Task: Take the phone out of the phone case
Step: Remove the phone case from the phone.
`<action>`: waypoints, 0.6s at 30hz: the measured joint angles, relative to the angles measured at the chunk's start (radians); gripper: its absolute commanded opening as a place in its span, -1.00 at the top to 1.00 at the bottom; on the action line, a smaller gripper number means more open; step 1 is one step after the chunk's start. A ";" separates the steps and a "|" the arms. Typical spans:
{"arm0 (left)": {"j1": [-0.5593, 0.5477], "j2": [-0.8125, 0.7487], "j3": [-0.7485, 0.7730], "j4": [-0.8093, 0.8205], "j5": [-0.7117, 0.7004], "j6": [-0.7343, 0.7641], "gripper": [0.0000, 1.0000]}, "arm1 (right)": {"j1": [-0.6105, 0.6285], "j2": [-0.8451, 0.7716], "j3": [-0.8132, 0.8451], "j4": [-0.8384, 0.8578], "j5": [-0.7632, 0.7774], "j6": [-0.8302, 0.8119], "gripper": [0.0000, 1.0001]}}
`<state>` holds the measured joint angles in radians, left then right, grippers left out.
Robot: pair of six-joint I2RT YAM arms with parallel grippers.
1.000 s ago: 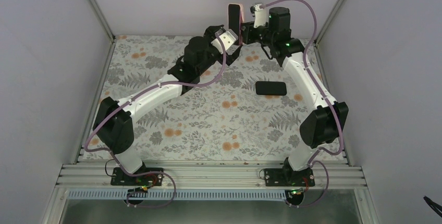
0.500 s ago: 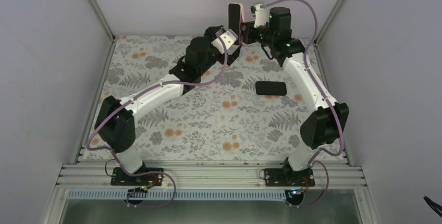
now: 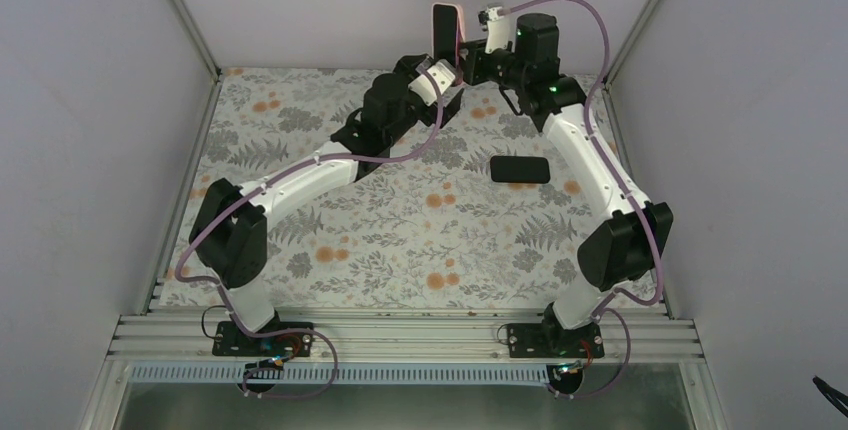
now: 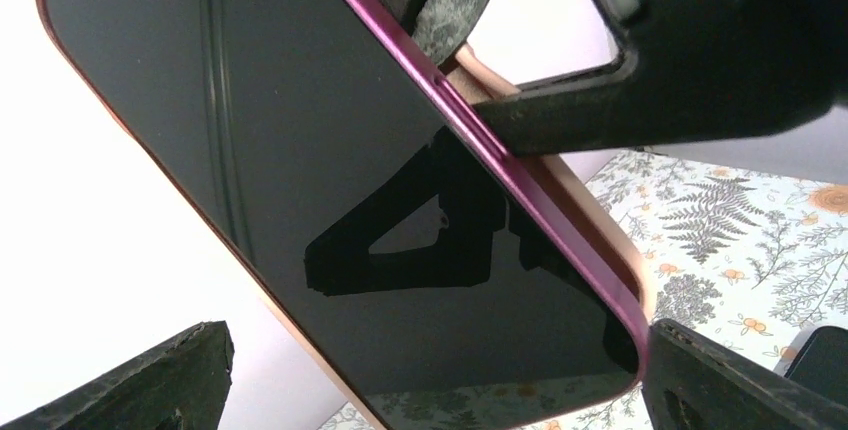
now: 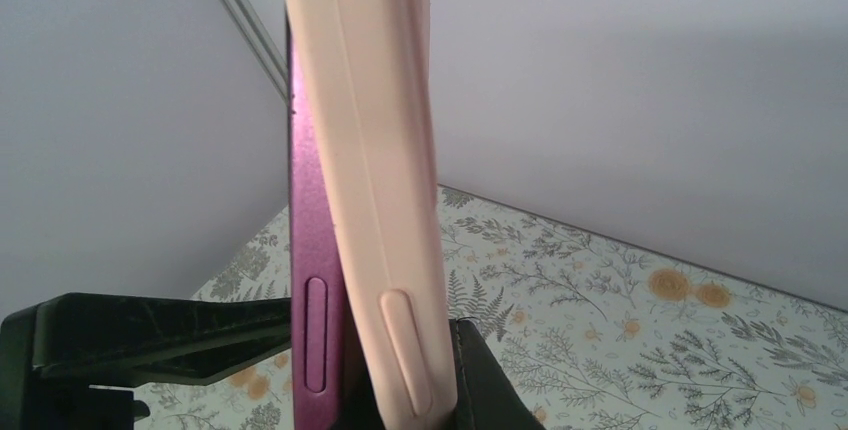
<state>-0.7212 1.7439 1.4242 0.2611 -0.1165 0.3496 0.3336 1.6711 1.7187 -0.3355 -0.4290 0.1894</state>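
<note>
- The phone case stands upright above the table's far edge, with the phone's magenta edge beside it.
- The case's lower end is partly hidden by the left gripper; the right gripper is clamped on the case's side.
- The left gripper has its fingers apart, and the tips are in view.
- The table is floral, with a black slab right of centre.
- The walls are grey.

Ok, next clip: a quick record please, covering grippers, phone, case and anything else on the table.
phone case: pale pink, held upright in the air near the table's far edge
phone: dark screen, magenta edge showing beside the case along one side
right gripper: shut on phone case
left gripper: open, one finger either side of the phone
also on table: black slab, lying flat
</note>
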 measured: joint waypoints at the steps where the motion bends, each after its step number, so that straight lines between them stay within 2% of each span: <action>1: 0.000 -0.001 0.000 0.000 0.004 -0.002 -1.00 | 0.000 0.000 -0.002 0.000 0.000 0.000 0.94; 11: 0.003 -0.045 -0.014 -0.001 0.058 -0.018 -0.96 | 0.000 0.000 -0.014 0.003 -0.001 -0.001 0.94; 18: 0.008 -0.045 -0.013 -0.001 0.029 -0.013 -0.94 | 0.001 0.000 -0.014 0.004 -0.001 -0.001 0.94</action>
<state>-0.7136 1.6989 1.4117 0.2600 -0.0872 0.3370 0.3344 1.6707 1.7046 -0.3313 -0.4297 0.1886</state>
